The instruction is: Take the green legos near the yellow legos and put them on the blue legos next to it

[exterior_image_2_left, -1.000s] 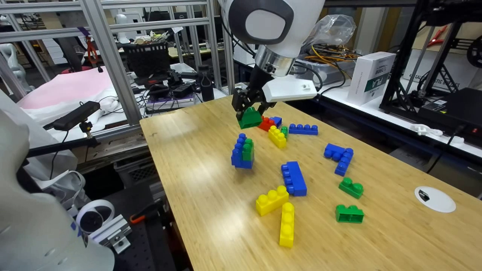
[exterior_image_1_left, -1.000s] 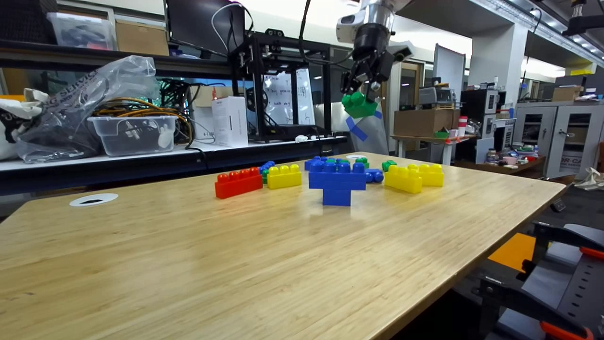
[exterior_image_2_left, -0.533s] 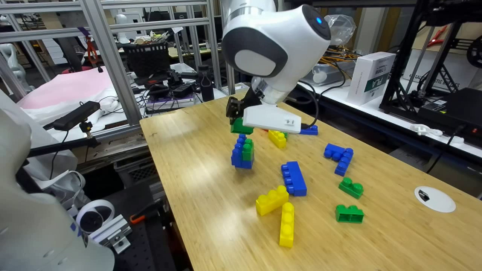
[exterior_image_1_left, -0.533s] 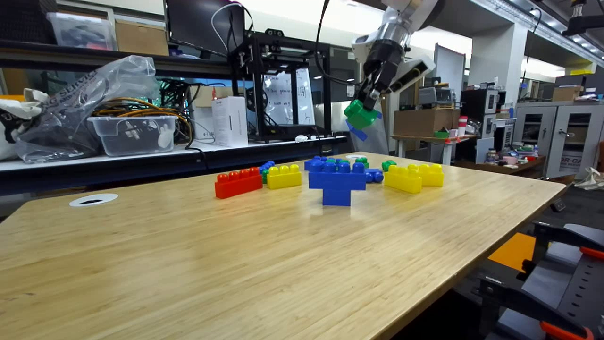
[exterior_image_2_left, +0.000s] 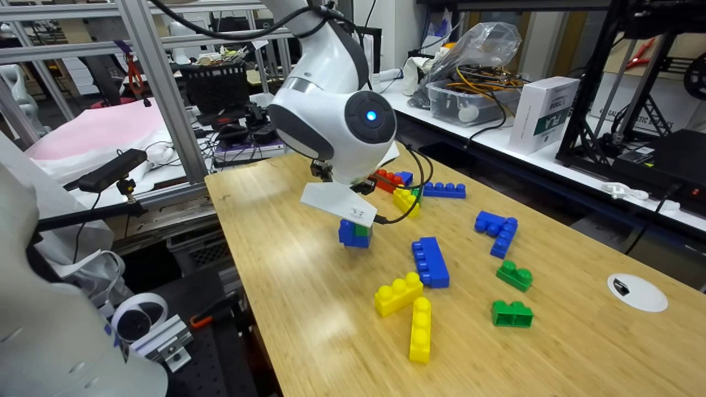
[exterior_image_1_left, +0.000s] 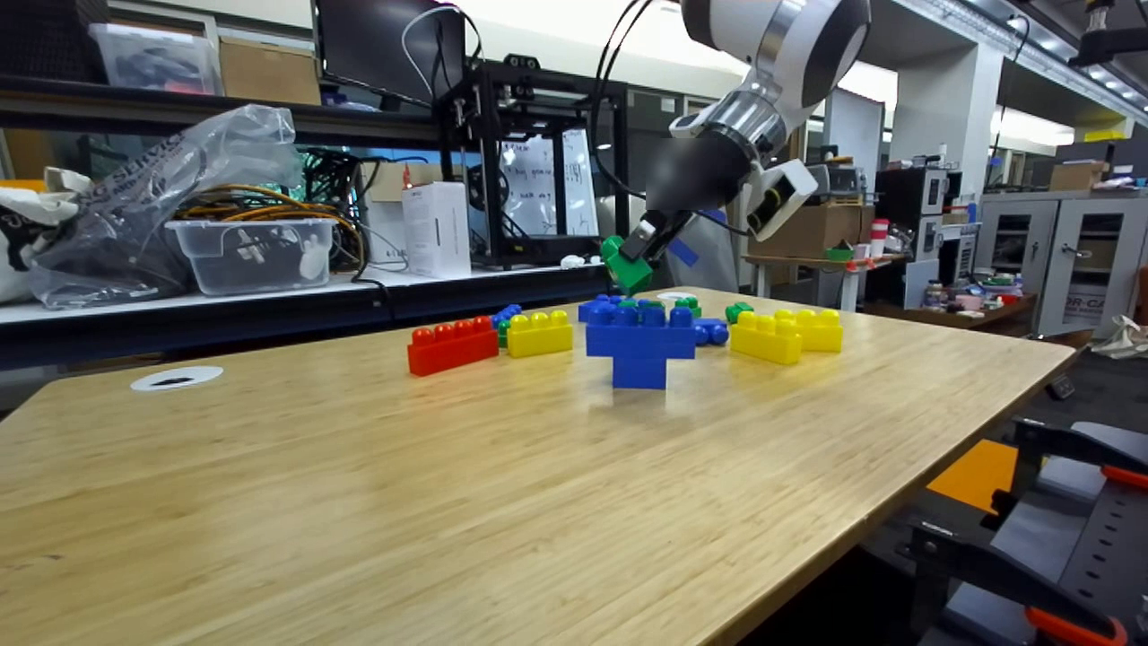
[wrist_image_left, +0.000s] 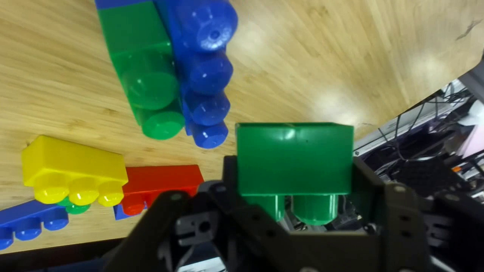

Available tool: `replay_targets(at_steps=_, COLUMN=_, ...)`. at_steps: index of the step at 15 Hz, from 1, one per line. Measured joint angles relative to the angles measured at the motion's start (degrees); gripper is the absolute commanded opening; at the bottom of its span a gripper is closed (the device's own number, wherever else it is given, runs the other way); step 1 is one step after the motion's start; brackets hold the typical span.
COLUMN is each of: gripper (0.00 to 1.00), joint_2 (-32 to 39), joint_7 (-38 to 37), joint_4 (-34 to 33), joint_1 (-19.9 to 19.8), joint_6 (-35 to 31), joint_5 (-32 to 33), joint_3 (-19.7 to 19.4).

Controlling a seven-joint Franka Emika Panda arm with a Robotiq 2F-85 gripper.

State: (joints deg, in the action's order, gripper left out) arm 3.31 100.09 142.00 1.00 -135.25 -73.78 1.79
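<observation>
A robot's fingers (wrist_image_left: 367, 189) grip a tilted green brick (wrist_image_left: 295, 160) above a wooden table (exterior_image_1_left: 359, 484) bearing a blue stack (exterior_image_1_left: 640, 343) and yellow bricks (exterior_image_2_left: 399, 295).

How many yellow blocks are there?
3: one yellow block and a second yellow block close together by a blue block, and a third yellow block near the red block.

A white plate (exterior_image_2_left: 336, 202) (in an exterior view) partly hides the blue legos (exterior_image_2_left: 349, 237).

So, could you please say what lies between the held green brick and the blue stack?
In the wrist view, only bare tabletop shows between the held green brick and blue stack.
</observation>
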Motion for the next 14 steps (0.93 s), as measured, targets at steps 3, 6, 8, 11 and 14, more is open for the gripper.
replay_targets(at_steps=3, gripper=0.45, joint_2=-0.43, joint_7=5.62, joint_4=2.66, joint_1=2.46, joint_6=-7.42, joint_5=-12.83, joint_3=1.86)
replay_targets(at_steps=6, gripper=0.45, joint_2=-2.41, joint_7=12.04, joint_4=4.51, joint_1=3.32, joint_6=-12.54, joint_5=-21.61, joint_3=2.23)
replay_targets(at_steps=8, gripper=0.45, joint_2=-4.42, joint_7=16.17, joint_4=6.21, joint_1=3.18, joint_6=-14.50, joint_5=-23.54, joint_3=1.91)
replay_targets(at_steps=11, gripper=0.45, joint_2=-6.72, joint_7=20.60, joint_4=9.57, joint_1=2.68, joint_6=-14.62, joint_5=-21.34, joint_3=0.62)
replay_targets(at_steps=14, gripper=0.45, joint_2=-7.97, joint_7=23.92, joint_4=12.09, joint_1=2.30, joint_6=-14.59, joint_5=-17.90, joint_3=-0.51)
